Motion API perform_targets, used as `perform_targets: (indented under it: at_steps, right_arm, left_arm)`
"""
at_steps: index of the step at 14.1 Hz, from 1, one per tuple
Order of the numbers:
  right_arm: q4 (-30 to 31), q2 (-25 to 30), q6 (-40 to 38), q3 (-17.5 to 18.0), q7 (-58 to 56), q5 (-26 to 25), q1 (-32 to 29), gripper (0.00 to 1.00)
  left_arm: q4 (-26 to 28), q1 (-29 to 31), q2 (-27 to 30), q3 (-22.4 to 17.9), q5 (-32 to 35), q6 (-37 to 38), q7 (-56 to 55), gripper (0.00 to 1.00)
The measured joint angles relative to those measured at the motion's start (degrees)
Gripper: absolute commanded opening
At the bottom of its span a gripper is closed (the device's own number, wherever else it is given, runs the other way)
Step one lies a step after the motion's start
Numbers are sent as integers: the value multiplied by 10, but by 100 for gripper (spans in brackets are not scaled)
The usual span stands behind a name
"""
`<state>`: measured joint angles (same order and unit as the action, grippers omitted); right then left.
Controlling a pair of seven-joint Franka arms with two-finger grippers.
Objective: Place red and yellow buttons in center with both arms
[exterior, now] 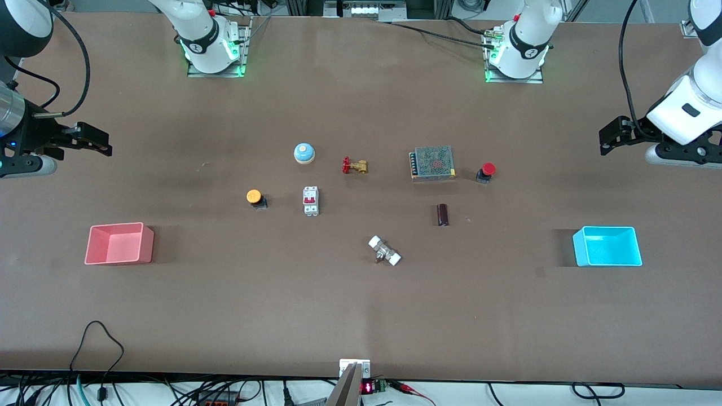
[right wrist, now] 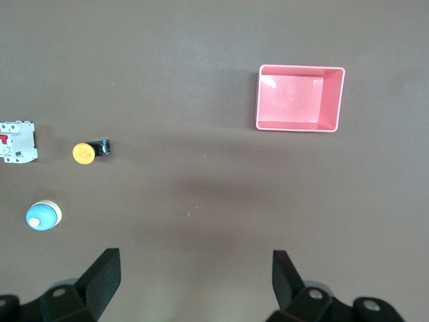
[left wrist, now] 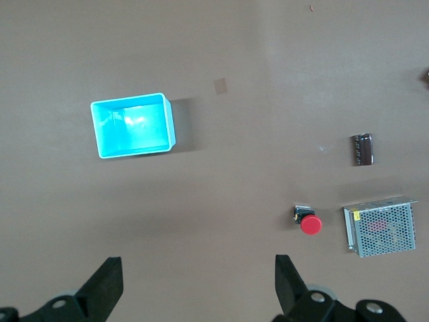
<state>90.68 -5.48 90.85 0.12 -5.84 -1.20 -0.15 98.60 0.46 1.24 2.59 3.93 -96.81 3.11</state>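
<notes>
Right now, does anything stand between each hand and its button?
Nothing visible does. Bare table lies between the open left hand and the red button, and between the open right hand and the yellow button.

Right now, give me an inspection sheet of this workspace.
Surface: brown table, flat, with objects in the middle.
Job's things: red button beside the metal box, toward the left arm's end; yellow button beside the breaker, toward the right arm's end. Neither is held.
Clutter: bell, red-handled valve, dark cylinder, white-ended fitting, pink tray, cyan tray.
End effectors: left end effector open, up over the table near the cyan tray; right end effector open, over the table near the pink tray.
Cables: black cable on the table's near edge.
Surroundings: arm mounts at the far edge, wiring past the near edge.
</notes>
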Motion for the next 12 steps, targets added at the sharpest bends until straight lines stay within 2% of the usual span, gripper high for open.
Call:
perform_targets:
  at_steps: [12]
  right_arm:
    - [2, 0, 7, -2, 13, -6, 0, 100]
  left_arm:
    - [0, -5, 0, 0, 1, 0, 0, 100]
